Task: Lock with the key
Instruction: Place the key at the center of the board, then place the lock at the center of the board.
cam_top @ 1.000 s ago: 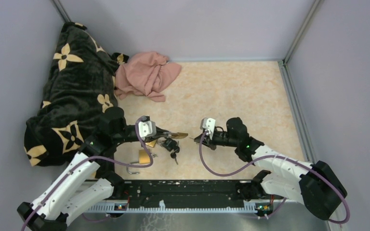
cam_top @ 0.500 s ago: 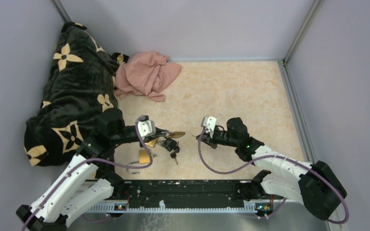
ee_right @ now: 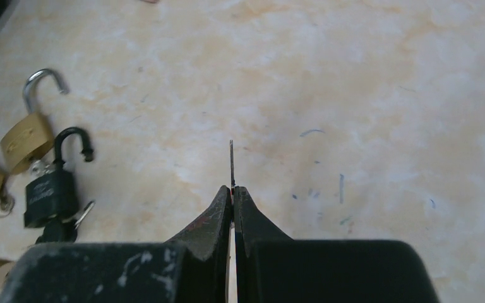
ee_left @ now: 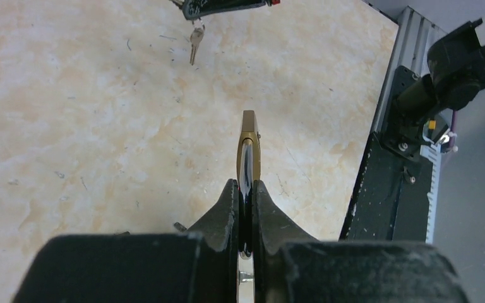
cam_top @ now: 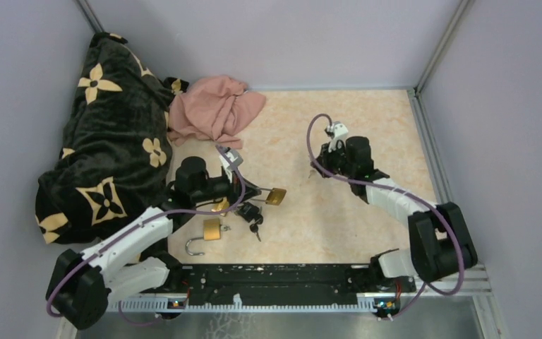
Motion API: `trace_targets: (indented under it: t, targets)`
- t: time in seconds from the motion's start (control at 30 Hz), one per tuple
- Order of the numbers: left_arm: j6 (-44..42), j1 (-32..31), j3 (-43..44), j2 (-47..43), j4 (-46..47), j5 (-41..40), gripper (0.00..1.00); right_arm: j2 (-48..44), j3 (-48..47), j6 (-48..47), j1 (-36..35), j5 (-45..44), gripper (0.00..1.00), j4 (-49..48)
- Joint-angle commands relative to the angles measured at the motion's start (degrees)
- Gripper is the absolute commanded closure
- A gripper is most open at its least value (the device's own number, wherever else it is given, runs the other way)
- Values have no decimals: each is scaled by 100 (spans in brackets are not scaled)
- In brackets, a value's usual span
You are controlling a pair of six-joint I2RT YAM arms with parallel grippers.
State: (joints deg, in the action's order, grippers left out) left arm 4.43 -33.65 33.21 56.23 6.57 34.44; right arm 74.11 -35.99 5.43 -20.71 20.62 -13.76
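Left gripper clamped on brass padlock, seen edge-on; black padlock lies just beside the brass padlock; right gripper pinched shut on thin blade, presumably the key, well right of the brass padlock; judgement: align blade with keyway, brace lock body, insert slowly before turning.

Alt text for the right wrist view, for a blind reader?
The right end effector pinches a thin key edge-on over the beige table. At left lie a brass padlock and a black padlock, both with shackles open.
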Motion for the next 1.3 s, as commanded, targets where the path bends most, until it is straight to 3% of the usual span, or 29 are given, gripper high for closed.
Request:
trace_targets:
  t: [0.0, 0.17, 0.5, 0.7, 0.8, 0.87, 0.93, 1.0, 1.07, 1.17, 1.27]
  targets:
    - [1028, 4, -112, 410, 1959, -158, 100, 831, -539, 861, 708, 131, 100, 305]
    - [1130, -47, -165, 757, 2378, -324, 100, 1810, -1061, 995, 1175, 207, 100, 597]
    - [1118, -103, -542, 707, 3030, -340, 100, 2819, -1844, 985, 1260, -267, 97, 1171]
    - [1187, -99, -683, 624, 3188, -355, 100, 2791, -2141, 744, 1254, -556, 59, 1662]
    - [1111, -103, -714, 563, 3183, -317, 100, 2573, -2317, 511, 1242, -600, 45, 1984]
    - [1057, -106, -741, 514, 3180, -323, 100, 2282, -2338, 241, 1154, -515, 16, 2051]
    - [984, -101, -786, 450, 3190, -309, 100, 1862, -2251, -323, 861, -366, 7, 2032]
    - [892, -99, -819, 377, 3161, -308, 100, 1385, -2093, -1215, 441, 220, 7, 2016]
    - [777, -102, -842, 297, 3129, -290, 100, 888, -1792, -1778, 75, 1351, 8, 1783]
    - [540, -90, -836, 177, 3039, -194, 100, 206, -1076, -2093, -297, 3294, 9, 817]
    - [395, -93, -855, 56, 2985, -38, 100, -164, -602, -2204, -582, 3948, 5, 65]
